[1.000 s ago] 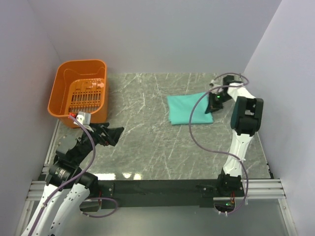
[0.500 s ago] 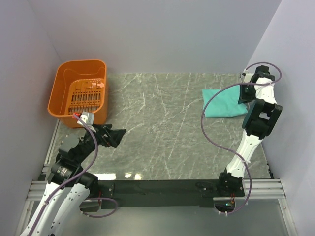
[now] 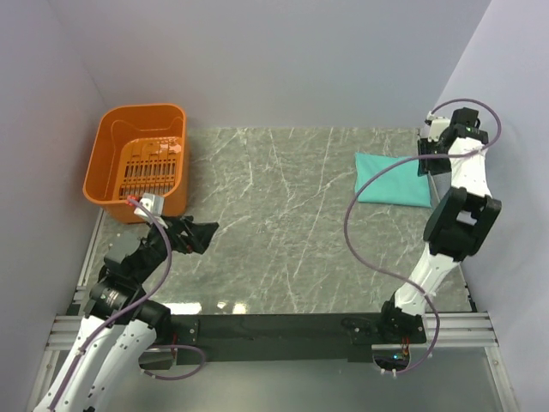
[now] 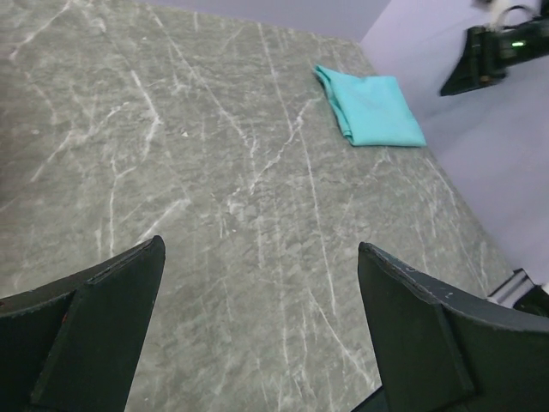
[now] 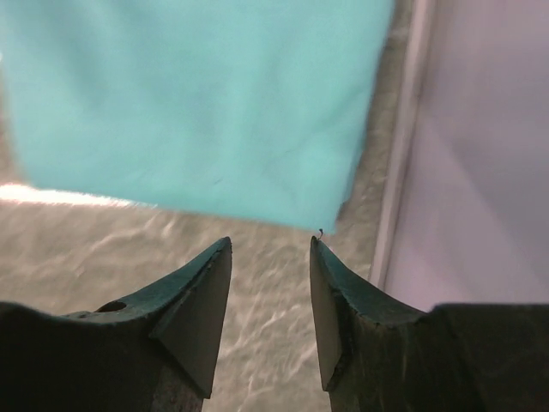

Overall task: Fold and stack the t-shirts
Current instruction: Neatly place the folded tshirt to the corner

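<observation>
We see the grey worktop (image 3: 274,240) carrying one folded teal t-shirt (image 3: 390,178); it lies just ahead of the right tool (image 5: 270,245), a long side toward it, so the long axis runs across in front of the tips; that tool stands partly parted, empty, clear of the cloth; the left tool (image 4: 262,253) gapes wide, holding nothing, well apart; we judge the right arm nearer.

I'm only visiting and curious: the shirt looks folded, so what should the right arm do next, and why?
Probably lift the right end effector up and back, clear of the shirt. Its jaws stand apart with nothing between them. The shirt lies folded flat on the table by the right wall, just past the tips, so nothing there seems to need gripping.
</observation>
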`<state>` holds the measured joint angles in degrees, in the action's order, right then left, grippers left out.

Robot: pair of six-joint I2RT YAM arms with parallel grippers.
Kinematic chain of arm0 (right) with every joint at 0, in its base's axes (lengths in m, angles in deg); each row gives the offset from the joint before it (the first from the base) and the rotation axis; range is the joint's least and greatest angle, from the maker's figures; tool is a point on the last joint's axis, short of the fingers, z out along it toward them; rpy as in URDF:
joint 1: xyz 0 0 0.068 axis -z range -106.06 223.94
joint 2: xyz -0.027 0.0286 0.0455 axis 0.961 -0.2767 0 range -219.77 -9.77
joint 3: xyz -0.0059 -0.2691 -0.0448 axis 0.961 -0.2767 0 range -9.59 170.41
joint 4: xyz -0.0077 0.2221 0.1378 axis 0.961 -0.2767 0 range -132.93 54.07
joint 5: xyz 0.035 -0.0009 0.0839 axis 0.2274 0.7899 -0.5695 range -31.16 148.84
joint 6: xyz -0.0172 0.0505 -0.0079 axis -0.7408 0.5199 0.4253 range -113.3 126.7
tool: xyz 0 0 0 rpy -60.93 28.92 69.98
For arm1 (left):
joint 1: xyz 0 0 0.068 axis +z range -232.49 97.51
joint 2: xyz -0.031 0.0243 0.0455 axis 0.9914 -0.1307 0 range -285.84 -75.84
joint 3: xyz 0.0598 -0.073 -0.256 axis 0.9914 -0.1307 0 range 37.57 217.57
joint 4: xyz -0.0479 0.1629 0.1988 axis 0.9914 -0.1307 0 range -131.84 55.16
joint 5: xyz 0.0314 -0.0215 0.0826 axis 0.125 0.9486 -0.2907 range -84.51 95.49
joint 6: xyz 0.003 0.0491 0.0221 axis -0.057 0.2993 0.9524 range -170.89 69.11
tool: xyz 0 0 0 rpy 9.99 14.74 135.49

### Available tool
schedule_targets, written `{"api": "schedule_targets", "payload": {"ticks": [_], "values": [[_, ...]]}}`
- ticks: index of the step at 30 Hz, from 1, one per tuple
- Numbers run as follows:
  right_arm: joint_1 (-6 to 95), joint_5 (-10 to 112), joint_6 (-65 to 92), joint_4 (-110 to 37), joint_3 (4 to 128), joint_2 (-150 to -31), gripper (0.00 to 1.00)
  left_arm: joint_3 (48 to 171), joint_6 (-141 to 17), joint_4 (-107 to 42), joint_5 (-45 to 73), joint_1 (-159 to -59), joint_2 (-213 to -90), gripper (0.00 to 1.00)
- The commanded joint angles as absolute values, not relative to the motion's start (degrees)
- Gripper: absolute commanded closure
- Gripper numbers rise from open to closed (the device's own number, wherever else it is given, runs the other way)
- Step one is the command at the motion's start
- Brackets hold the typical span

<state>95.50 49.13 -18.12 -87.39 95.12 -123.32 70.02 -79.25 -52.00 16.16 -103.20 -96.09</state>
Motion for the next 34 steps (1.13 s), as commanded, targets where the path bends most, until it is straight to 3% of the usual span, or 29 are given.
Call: {"api": "schedule_targets", "payload": {"ticks": [1,6,11,14,15,19,23,29,34], "values": [[94.15,39.88,-22.47,-88.04,89.66,-111.67,0.51,72.55,-79.28,-50.83,13.40,-102.97,-98.33,0.01],[93.10,32.40,-23.63,-82.26,72.20,-96.72,0.51,76.06,-77.35,-53.90,10.69,-102.97,-104.39,0.01],[93.62,34.49,-20.73,-70.06,57.23,-75.84,0.46,76.95,-77.08,-54.88,7.51,-102.97,-109.85,0.01],[94.06,40.01,-15.50,-60.50,47.04,-63.41,0.20,75.10,-77.26,-52.94,7.77,-102.88,-110.03,0.00],[94.32,42.21,-13.19,-58.36,42.58,-60.60,0.00,75.36,-76.91,-53.64,7.86,-102.88,-109.85,0.01],[95.47,45.04,-4.15,-58.24,38.31,-50.39,0.00,75.98,-75.07,-55.40,5.66,-102.88,-108.45,0.01],[95.56,53.11,6.60,-60.09,37.44,-47.48,0.00,75.45,-74.36,-55.84,3.56,-102.88,-107.74,0.00],[95.47,60.42,9.51,-58.69,35.50,-44.57,0.00,75.63,-74.27,-56.46,3.73,-102.88,-108.10,0.01],[95.47,58.85,7.93,-58.07,33.92,-43.08,0.00,75.01,-74.44,-56.28,3.20,-102.88,-106.16,0.01]]}}
